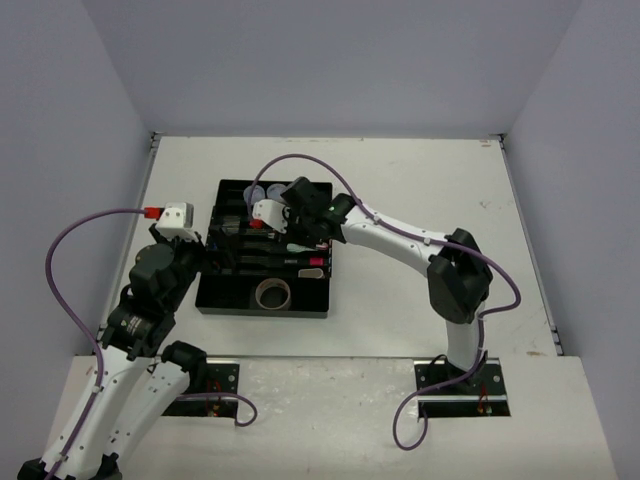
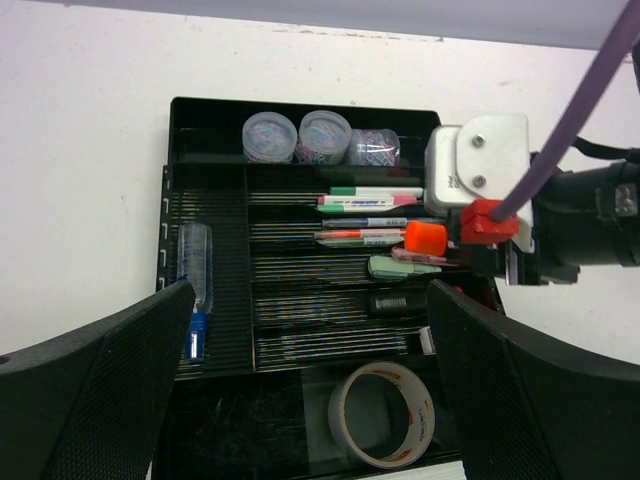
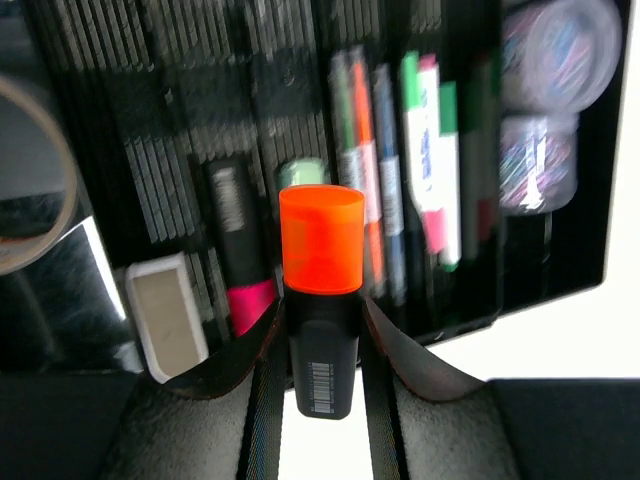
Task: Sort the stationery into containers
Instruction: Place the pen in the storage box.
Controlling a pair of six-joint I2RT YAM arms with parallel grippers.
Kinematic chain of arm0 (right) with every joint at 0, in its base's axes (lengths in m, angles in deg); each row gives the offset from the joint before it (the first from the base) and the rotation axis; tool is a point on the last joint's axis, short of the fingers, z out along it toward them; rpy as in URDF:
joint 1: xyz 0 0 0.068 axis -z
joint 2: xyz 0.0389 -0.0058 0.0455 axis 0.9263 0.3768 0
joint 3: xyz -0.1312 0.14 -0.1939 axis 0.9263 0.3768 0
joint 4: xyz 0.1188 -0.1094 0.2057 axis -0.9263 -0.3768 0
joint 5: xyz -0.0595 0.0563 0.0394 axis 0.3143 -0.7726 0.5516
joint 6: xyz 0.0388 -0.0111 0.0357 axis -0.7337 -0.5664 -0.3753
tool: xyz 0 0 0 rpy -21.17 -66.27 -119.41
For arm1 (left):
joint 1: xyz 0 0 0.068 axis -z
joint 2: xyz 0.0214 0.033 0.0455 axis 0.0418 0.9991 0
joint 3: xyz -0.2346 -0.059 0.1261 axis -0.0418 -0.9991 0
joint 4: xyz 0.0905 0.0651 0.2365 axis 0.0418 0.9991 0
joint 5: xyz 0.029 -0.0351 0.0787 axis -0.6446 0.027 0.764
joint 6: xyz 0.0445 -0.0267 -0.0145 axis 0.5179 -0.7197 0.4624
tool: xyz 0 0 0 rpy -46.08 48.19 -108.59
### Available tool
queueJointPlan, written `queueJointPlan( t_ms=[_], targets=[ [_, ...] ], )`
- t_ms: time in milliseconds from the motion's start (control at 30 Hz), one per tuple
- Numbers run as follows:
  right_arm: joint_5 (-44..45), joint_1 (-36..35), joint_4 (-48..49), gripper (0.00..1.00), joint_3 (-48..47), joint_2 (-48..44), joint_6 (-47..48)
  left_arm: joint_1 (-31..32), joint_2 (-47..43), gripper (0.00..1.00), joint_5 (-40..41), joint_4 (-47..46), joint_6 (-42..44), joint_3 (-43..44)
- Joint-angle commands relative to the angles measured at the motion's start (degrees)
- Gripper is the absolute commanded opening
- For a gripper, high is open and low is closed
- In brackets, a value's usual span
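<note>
Orange highlighter (image 3: 320, 290) sits clamped in the right gripper's (image 3: 320, 312) narrowed jaws, cap pointing out over the long slots of the black tray (image 2: 205, 112). It hangs just above a pink highlighter (image 3: 240, 270) and a green highlighter (image 3: 303, 172) lying there, with thin pens (image 2: 365, 205) in the slots next over. Further out, three clear tubs (image 2: 322, 136) fill the far compartment, the tape roll (image 2: 382, 413) lies flat in the wide near section, a blue-capped tube (image 2: 197, 285) lies in the left-side slot, and the left gripper (image 2: 310, 296) hovers beside the tray's left edge, jaws wide, holding nothing.
</note>
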Motion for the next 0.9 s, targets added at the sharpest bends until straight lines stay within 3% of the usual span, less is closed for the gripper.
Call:
queueJointPlan(
  t_ms=[0,200,733,867],
  targets=[
    [-6.4,0.5,-3.5,0.16,-6.4,3.8,7.8,-0.6,-0.4,1.00,-0.2,-2.1,1.1,-0.3],
    [-6.6,0.5,-8.1,0.16,-10.2,8.9,6.4,-0.6,-0.5,1.00,0.0,-1.9,1.1,-0.2],
    [-9.0,0.0,-6.5,0.21,-5.2,7.2,1.7,-0.7,-0.2,1.00,0.3,-1.9,1.1,-0.2],
    [-8.6,0.0,-6.7,0.31,-5.7,8.1,1.1,-0.7,-0.1,1.00,0.2,-2.0,1.1,-0.2]
  ],
)
